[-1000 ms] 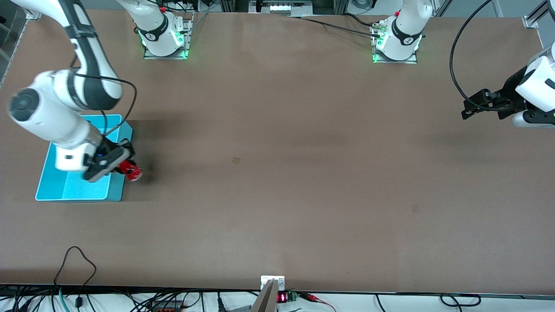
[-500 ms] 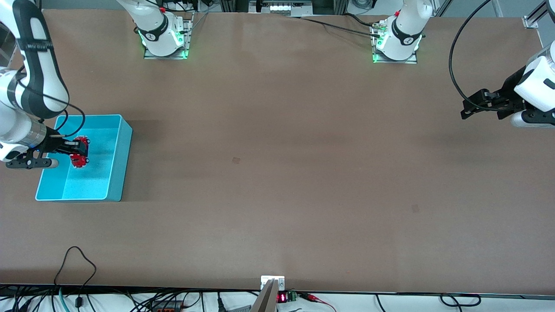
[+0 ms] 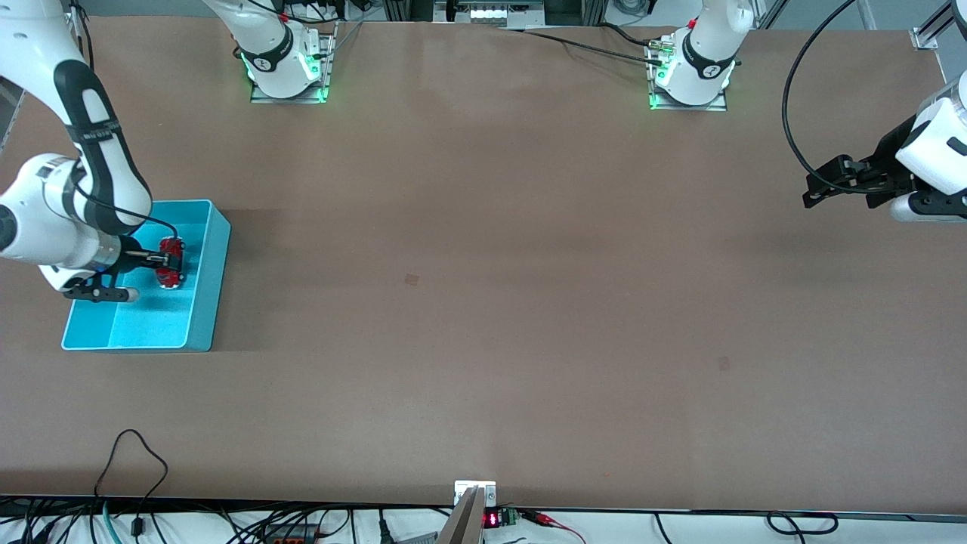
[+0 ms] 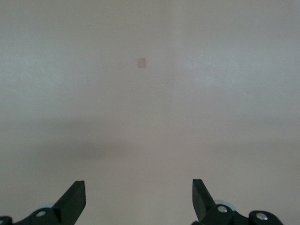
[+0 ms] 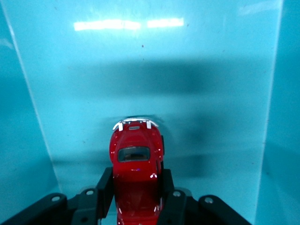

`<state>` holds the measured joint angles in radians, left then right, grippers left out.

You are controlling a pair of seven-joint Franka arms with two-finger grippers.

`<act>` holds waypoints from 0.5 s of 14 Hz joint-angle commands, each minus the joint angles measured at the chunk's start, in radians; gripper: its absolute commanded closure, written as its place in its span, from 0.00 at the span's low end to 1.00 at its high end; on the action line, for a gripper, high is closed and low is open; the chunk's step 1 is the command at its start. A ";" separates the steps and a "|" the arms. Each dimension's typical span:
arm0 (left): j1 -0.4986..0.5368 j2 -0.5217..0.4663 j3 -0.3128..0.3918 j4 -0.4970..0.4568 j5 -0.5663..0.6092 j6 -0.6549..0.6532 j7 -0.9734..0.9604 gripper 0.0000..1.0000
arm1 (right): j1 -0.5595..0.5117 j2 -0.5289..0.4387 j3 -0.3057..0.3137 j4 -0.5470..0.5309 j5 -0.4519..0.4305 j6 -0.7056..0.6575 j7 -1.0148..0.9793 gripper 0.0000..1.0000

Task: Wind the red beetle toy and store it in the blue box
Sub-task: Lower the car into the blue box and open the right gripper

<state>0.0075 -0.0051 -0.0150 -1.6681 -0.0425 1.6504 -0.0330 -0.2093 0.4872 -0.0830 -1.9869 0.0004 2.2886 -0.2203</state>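
The red beetle toy (image 3: 171,263) is gripped by its sides in my right gripper (image 3: 165,261), inside the blue box (image 3: 202,310) at the right arm's end of the table. In the right wrist view the toy (image 5: 136,157) sits between the black fingers (image 5: 104,187), its silvery end close to the box's cyan inside (image 5: 211,93); I cannot tell if it touches. My right gripper (image 5: 136,190) is shut on it. My left gripper (image 3: 813,193) waits open and empty over bare table at the left arm's end, its fingertips (image 4: 75,197) spread wide apart around its centre (image 4: 139,199).
The brown table holds two small tape marks (image 3: 411,279) (image 3: 724,363). The arm bases (image 3: 287,68) (image 3: 691,72) stand at the edge farthest from the front camera. Cables (image 3: 136,461) trail along the nearest edge.
My right gripper carried the red toy from above the box's wall into the box, then shifted it toward the wall nearer the left arm's end. The left arm stayed still.
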 commanded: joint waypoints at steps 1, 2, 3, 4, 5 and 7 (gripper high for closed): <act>0.005 0.002 -0.005 0.016 0.016 -0.014 0.001 0.00 | 0.002 -0.013 -0.001 0.005 0.000 -0.009 0.007 0.32; 0.005 0.002 -0.005 0.016 0.016 -0.014 0.002 0.00 | 0.004 -0.034 -0.001 0.003 0.000 -0.009 0.004 0.00; 0.005 0.002 -0.005 0.016 0.016 -0.014 0.002 0.00 | 0.002 -0.064 -0.001 0.008 0.000 -0.011 -0.004 0.00; 0.005 0.001 -0.006 0.016 0.016 -0.014 0.004 0.00 | 0.002 -0.105 0.000 0.010 -0.002 -0.023 -0.005 0.00; 0.003 0.001 -0.006 0.016 0.016 -0.014 0.005 0.00 | 0.002 -0.158 0.003 0.016 -0.002 -0.056 -0.004 0.00; 0.003 0.001 -0.008 0.018 0.016 -0.012 0.005 0.00 | 0.008 -0.254 0.008 0.036 0.000 -0.098 -0.002 0.00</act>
<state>0.0076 -0.0051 -0.0154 -1.6680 -0.0425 1.6504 -0.0330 -0.2063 0.3567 -0.0807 -1.9420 0.0000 2.2518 -0.2206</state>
